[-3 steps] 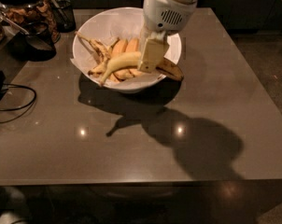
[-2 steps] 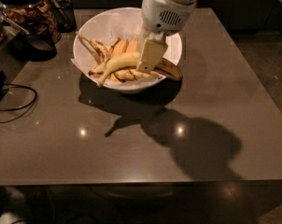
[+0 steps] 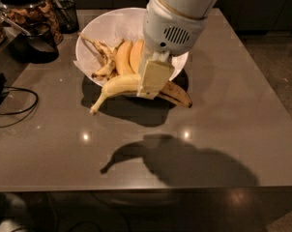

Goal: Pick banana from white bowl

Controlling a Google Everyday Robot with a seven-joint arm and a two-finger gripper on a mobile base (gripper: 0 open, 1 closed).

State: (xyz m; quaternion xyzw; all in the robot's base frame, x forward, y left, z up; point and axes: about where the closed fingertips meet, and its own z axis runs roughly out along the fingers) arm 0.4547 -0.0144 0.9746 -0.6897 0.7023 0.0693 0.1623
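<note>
pale-yellow banana point(image 3: 119, 85) hangs clamped mid-length in the gripper point(image 3: 153, 79) above the white bowl point(image 3: 95, 33); lift it level, slowly.

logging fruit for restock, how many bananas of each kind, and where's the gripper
long curved pale-yellow speckled banana, in the gripper over the large round white bowl's near rim: 1
short plump orange-yellow bananas, in bowl: 2
thin shrivelled black-spotted empty banana peel, in bowl: 1
total bananas: 3
</note>
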